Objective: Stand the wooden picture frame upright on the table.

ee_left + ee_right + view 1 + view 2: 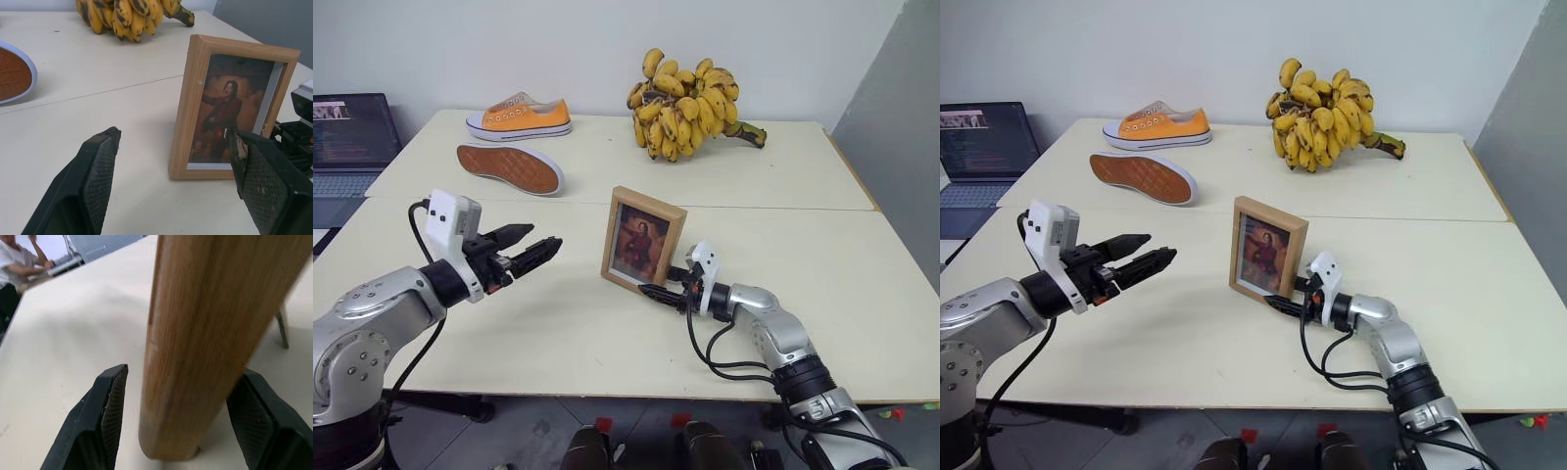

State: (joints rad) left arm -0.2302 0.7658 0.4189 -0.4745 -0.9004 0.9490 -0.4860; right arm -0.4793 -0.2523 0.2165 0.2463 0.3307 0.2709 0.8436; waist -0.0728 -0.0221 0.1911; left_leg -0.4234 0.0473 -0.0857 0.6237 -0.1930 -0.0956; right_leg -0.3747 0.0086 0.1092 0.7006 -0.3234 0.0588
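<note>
The right hand (655,292) lies low on the bench (558,323), its two black fingers (100,421) spread to either side of the lower right corner of the wooden picture frame (641,240); from its wrist I see a gap on the one side, while on the other I cannot tell whether the pad still brushes the wood, so I take it for a grip being let go rather than a pinch. The frame stands upright near the middle of the bench, portrait toward the robot, leaning back a little on a thin metal leg (281,328) that shows behind it. The left hand (530,247) hovers off to the frame's left, well apart from it, fingers spread wide and holding nothing. To my eye the standing itself is done and the step in hand is the release: the next move calls for drawing the right hand straight back along the bench without clipping the corner, since a nudge there could tip the frame or fold its prop. Counting outward: one frame, two hands, two shoes, an orange one upright (520,117) and one on its side with its sole showing (509,167), one big bunch of bananas (685,106) at the far side, one laptop (350,142) off the left edge, and a seated person (14,269) in the distance.
</note>
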